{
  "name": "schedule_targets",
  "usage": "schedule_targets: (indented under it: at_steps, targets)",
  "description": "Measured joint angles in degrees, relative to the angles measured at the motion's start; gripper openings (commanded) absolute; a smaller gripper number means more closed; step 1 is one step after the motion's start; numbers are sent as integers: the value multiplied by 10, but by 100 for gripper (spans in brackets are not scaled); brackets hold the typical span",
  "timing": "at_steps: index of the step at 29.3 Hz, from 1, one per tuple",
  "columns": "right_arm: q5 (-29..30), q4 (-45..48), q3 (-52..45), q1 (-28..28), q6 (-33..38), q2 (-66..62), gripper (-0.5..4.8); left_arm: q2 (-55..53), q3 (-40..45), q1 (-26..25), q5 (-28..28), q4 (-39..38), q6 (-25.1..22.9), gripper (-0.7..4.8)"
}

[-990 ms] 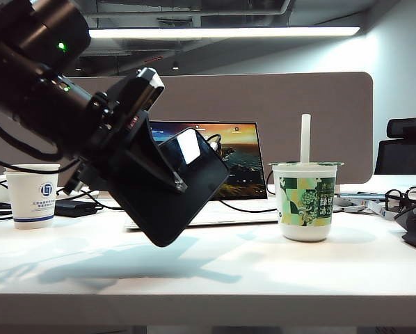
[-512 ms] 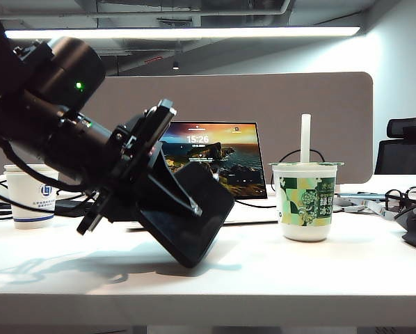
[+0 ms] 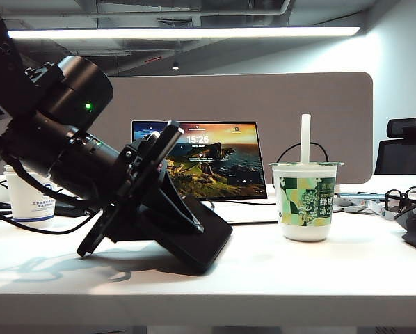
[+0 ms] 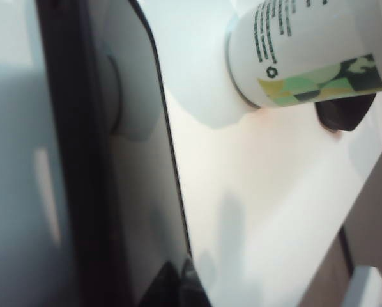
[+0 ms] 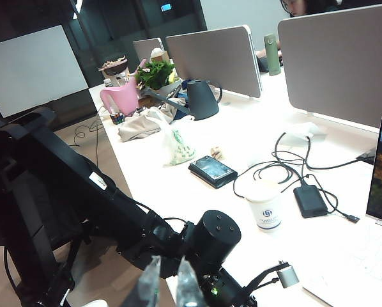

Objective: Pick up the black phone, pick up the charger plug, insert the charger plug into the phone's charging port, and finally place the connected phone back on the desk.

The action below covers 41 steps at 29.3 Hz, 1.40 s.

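Observation:
The black phone (image 3: 197,240) leans tilted, its lower edge on the white desk (image 3: 319,271). My left gripper (image 3: 184,219) is opening on it from the left, both fingers over its faces. In the left wrist view the phone's glossy face (image 4: 140,192) runs past a dark fingertip (image 4: 178,288). The charger plug and the charging port are hidden. A thin black cable (image 3: 291,148) arcs behind the drink cup. My right gripper (image 5: 167,281) hangs high over the desk, its clear fingertips close together with nothing between them, above the left arm (image 5: 210,240).
A green-patterned drink cup with a straw (image 3: 305,202) stands right of the phone. An open laptop (image 3: 218,160) is behind it, before the divider panel (image 3: 298,104). A paper cup (image 3: 30,198) is far left, glasses (image 3: 403,198) far right. A black power brick (image 5: 310,199) lies by the paper cup.
The left arm came down and rolled, taking the phone from above the desk to resting on it at a flatter tilt. The cable behind the drink cup rose into view.

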State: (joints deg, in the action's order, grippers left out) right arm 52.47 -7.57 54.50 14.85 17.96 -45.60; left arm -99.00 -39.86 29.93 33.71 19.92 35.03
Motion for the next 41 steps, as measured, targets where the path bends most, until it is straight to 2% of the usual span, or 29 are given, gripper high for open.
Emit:
schedule_targets:
  at_steps: [3, 6, 7, 10, 11, 13, 14, 19, 24, 26, 28, 29, 30, 31, 33, 35, 39, 41]
  targets:
    - [0, 0, 0, 0, 0, 0, 44, 0, 0, 0, -15, 0, 0, 102]
    - [0, 0, 0, 0, 0, 0, 44, 0, 0, 0, -28, 0, 0, 298]
    - [0, -1, 0, 0, 0, 0, 44, 0, 0, -1, -23, 6, -1, 315]
    - [0, 0, 0, 0, 0, 0, 44, 2, -1, -1, -24, 11, -5, 318]
    - [0, -1, 0, 0, 0, 0, 44, 1, -1, -1, -25, 10, -6, 397]
    - [0, -1, 0, 0, 0, 0, 44, 2, -1, -2, -22, 15, -21, 479]
    - [0, 0, 0, 0, 0, 0, 44, 7, -3, -1, -28, 22, -39, 479]
    - [0, 0, 0, 0, 0, 0, 44, 19, -2, -2, -92, 8, -53, 479]
    - [-2, 0, 0, 0, 0, 0, 44, 66, -1, -2, -172, -16, -116, 479]
    - [-13, 0, 0, 0, 0, 0, 44, 88, -1, -2, -202, -29, -136, 452]
    - [-16, 0, 0, 0, 0, 0, 44, 111, -1, -2, -223, -33, -151, 335]
    - [-20, 0, 0, 0, 0, 0, 43, 118, -1, -2, -229, -36, -154, 208]
    - [-31, 0, 0, 0, 0, 0, 43, 139, 0, -2, -235, -43, -166, 142]
    - [-37, 0, 0, 0, 0, 0, 43, 148, 0, -2, -235, -43, -174, 24]
    - [-70, -1, 0, 0, 0, 0, 33, 180, 0, -2, -235, -43, -204, 17]
    - [-94, -4, 0, 0, 0, 0, -3, 215, 0, -2, -235, -43, -239, 17]
    - [-117, -5, 0, 0, -9, 0, -2, 277, 0, -2, -235, -44, -272, 15]
    - [-129, -10, 0, 0, -34, 0, -2, 302, 0, -2, -235, -48, -286, -8]
